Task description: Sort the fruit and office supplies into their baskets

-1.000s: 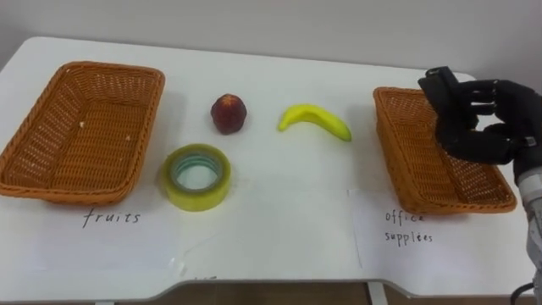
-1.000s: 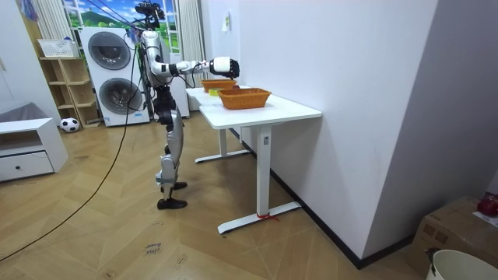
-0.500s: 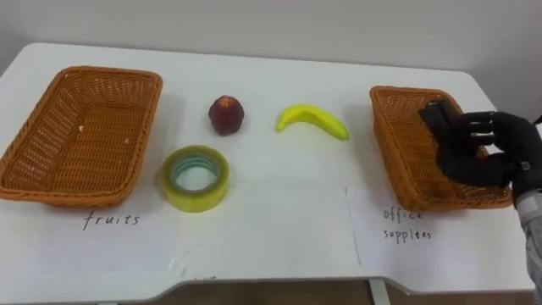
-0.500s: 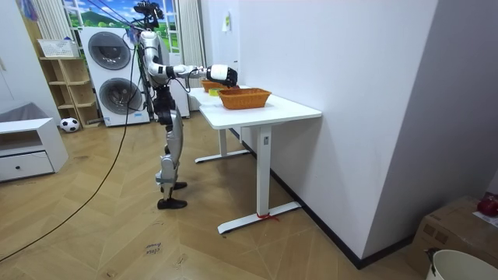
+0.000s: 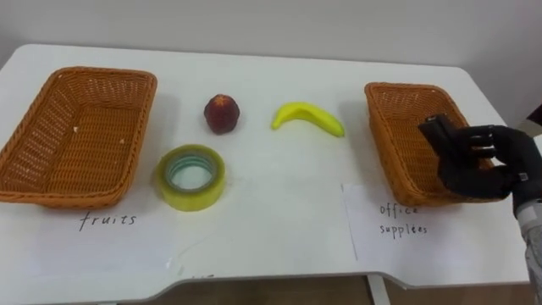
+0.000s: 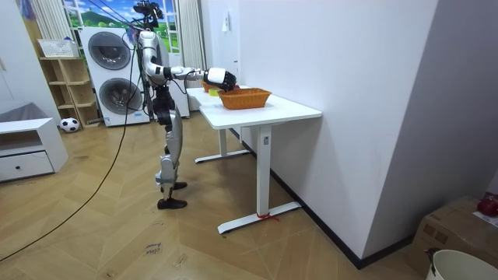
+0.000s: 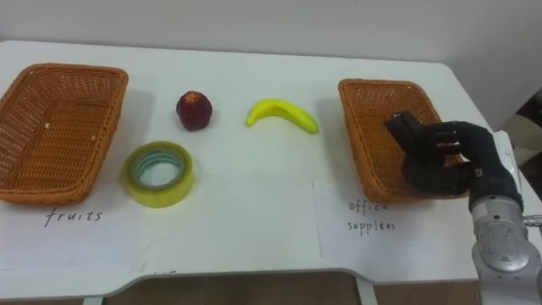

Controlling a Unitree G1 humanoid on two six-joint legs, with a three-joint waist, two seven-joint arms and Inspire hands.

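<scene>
My right hand (image 5: 484,163) hangs low over the near right part of the office supplies basket (image 5: 378,135), its fingers curled round a black boxy item (image 5: 438,130) that sticks out toward the basket's middle. On the white table lie a dark red fruit (image 5: 222,113), a yellow banana (image 5: 307,119) and a yellow roll of tape (image 5: 191,175), all between the two baskets. The fruits basket (image 5: 127,140) at the left holds nothing. In the room view I stand at the table's long front side with the right hand (image 6: 218,76) stretched over it.
Handwritten paper labels lie before each basket: "fruits" (image 5: 110,220) and "office supplies" (image 5: 401,219). The table's front edge (image 5: 254,275) runs close below them. Behind the robot in the room view stand washing machines (image 6: 109,74) and a shelf.
My right hand has come down and nearer with the black item, from above the basket's far right rim to low over its near part. The things on the table lie as before.
</scene>
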